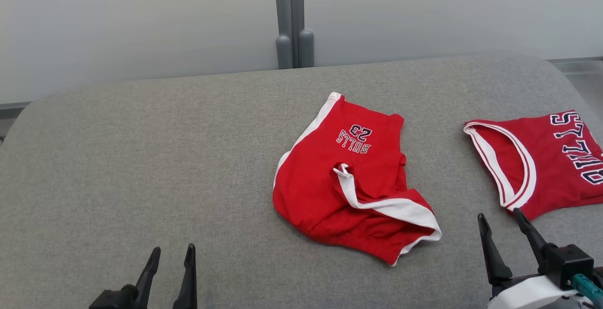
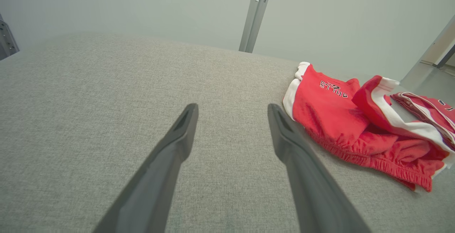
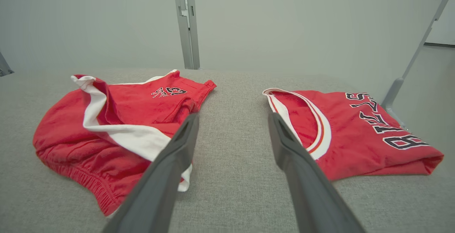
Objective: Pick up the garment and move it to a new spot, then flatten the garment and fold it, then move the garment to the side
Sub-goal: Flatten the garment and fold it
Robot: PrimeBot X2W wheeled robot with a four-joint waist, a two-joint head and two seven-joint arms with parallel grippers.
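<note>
- Red shorts (image 1: 348,182) lie crumpled at the centre of the grey tabletop (image 1: 141,158).
- Red jersey (image 1: 546,158) lies apart, to the right.
- Left gripper (image 1: 173,250): fingers spread, empty.
- Right gripper (image 1: 498,214): fingers spread, empty, near the jersey.

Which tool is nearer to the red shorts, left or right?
Right. The right tool is just right of the red shorts; the left tool is farther off, to their left.

Counter (image 1: 141,158): grey woven cloth, coarse, matt. Shorts (image 1: 348,182) and jersey (image 1: 551,158): soft red cloth, matt, white trim. My right gripper (image 1: 499,213) fingers: dark, smooth, matt, probably plastic.
</note>
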